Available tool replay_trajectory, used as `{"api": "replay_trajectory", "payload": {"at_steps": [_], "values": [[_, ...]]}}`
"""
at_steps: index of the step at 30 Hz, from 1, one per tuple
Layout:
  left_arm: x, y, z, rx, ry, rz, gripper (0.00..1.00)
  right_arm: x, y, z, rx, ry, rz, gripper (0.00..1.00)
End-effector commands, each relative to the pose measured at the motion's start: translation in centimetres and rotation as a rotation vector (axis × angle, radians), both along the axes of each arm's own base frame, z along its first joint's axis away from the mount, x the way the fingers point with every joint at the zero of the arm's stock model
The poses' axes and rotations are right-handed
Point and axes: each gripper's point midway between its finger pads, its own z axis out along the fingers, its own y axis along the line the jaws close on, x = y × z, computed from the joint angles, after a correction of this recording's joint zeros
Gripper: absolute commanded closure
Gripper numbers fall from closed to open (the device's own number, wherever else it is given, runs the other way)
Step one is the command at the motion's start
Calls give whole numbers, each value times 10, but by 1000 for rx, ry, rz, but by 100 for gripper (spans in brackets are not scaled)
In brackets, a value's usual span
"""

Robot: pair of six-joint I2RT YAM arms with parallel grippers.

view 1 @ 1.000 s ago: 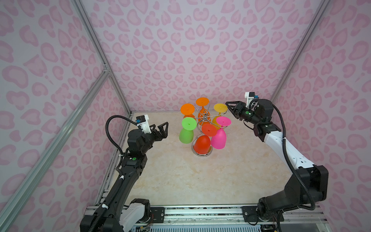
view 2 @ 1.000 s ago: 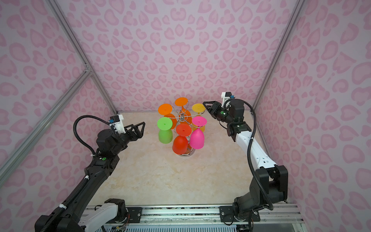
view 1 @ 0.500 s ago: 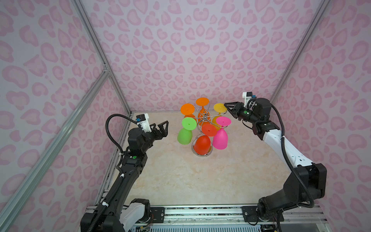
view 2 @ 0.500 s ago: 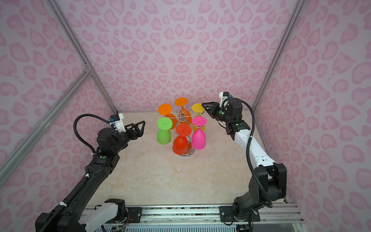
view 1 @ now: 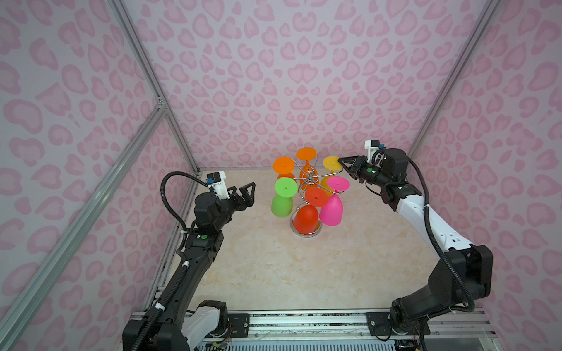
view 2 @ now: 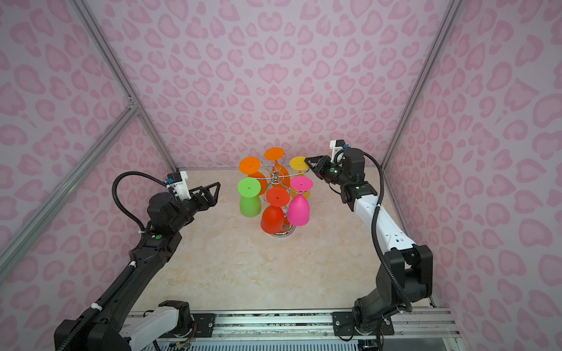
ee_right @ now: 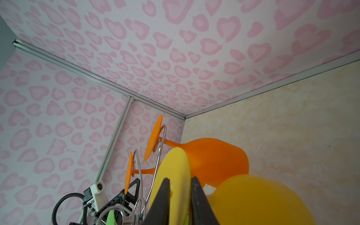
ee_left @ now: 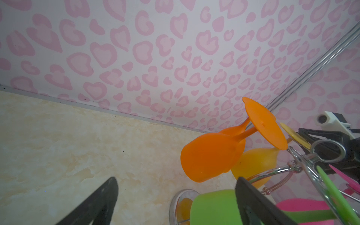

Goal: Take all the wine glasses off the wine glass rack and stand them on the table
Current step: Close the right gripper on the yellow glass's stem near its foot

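Left hand (view 1: 242,190) hangs released, fingers spread wide, well apart from the wine glass rack (view 1: 310,178) on its left side, touching nothing. Chrome and upright, the rack stands on the surface (view 1: 273,267). A green glass (view 1: 282,204), two orange glasses (view 1: 283,165), a red glass (view 1: 305,217) and a pink glass (view 1: 331,209) hang bowl-down from its arms. On the rack's far right arm hangs the yellow wine glass (view 1: 331,163), also bowl-down. Right hand (ee_right: 180,178) reaches in from the rack's right, its narrowed fingers straddling the yellow foot disc; whether they press it I cannot tell.
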Motion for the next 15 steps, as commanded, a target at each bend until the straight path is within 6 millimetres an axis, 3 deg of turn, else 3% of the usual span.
{"api": "replay_trajectory", "payload": {"at_steps": [1, 15], "values": [[2, 0, 12, -2, -46, 1, 4, -4, 2, 9, -9, -30, 17, 78], [2, 0, 10, -2, -42, 2, 5, -4, 2, 7, -14, -21, 20, 79]]}}
